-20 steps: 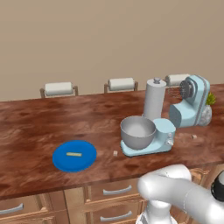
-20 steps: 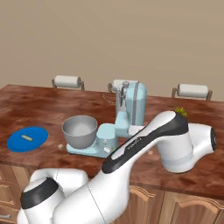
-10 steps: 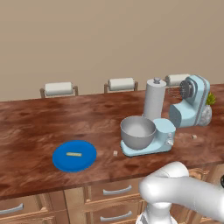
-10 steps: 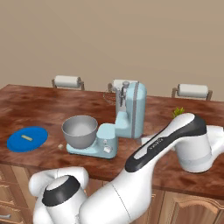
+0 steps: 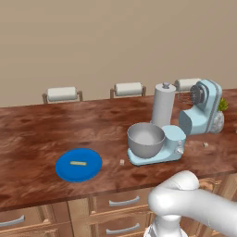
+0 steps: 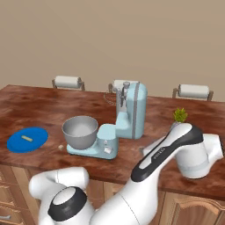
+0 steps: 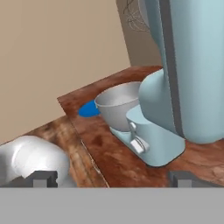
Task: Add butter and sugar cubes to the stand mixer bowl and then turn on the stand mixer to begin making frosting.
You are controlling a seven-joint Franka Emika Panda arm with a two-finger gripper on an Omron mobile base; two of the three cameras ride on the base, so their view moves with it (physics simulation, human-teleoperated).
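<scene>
Butter (image 5: 78, 163), a thin pale-yellow stick, lies flat near the middle of a round blue plate (image 5: 90, 171) on the wooden counter (image 5: 32, 139), well to the left of the stand mixer (image 5: 199, 111); from the right base view the same stick (image 6: 27, 138) and plate (image 6: 37, 141) sit at the far left of the counter (image 6: 26, 105). A single tiny white sugar cube (image 5: 122, 162) rests on the bare wood between the plate and the mixer's base, just beside the base's left edge, and it shows in the right base view as a small pale speck (image 6: 60, 147). The stand mixer bowl (image 5: 146, 139), grey and shiny, sits on the light-blue flat base with its wide mouth up; the right base view (image 6: 80, 131) and the hand view (image 7: 114, 105) show it from the other side. The mixer (image 6: 130, 110) has its head tilted back, so the metal whisk (image 6: 112, 98) hangs clear of the bowl, behind it. A small pale knob (image 7: 136, 143) sticks out of the side of the base, seen closest in the hand view, where the mixer's body (image 7: 192, 74) rises just behind it. A tall grey cylinder (image 5: 163, 105) with a knob on top stands right behind the bowl. The gripper (image 7: 113, 178) is spread wide and holds nothing; its two dark fingertips (image 7: 43, 178) stand far apart at the bottom of the hand view, near the mixer's base but apart from it.
</scene>
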